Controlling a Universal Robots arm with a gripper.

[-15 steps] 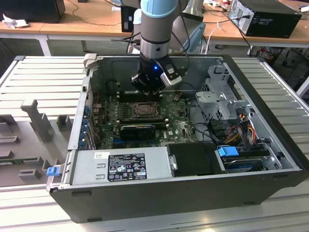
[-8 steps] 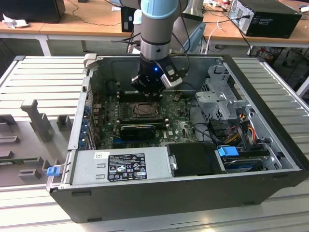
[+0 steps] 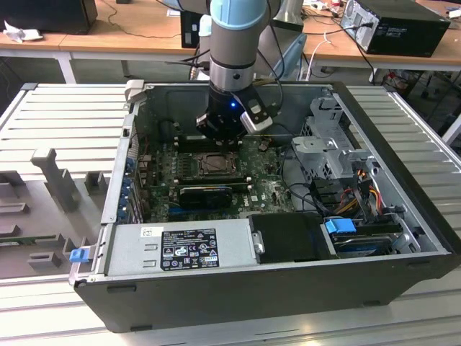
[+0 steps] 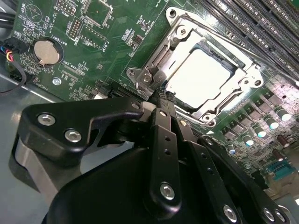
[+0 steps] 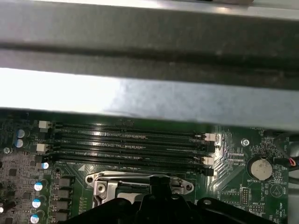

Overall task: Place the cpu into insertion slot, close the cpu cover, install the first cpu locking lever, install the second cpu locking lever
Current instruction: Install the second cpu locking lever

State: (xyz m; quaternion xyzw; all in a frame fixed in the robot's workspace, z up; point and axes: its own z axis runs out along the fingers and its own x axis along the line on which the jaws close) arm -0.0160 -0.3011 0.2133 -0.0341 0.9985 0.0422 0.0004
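Open computer case (image 3: 389,238) on slatted table (image 3: 57,115) — coin battery (image 4: 47,51), memory slots (image 5: 131,144).

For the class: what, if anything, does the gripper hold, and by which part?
Nothing visibly held: the gripper is shut at the cpu cover's edge; the cpu sits in the slot.

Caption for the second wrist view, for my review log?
Gripper at the socket's edge; cpu seated under the closed cover.
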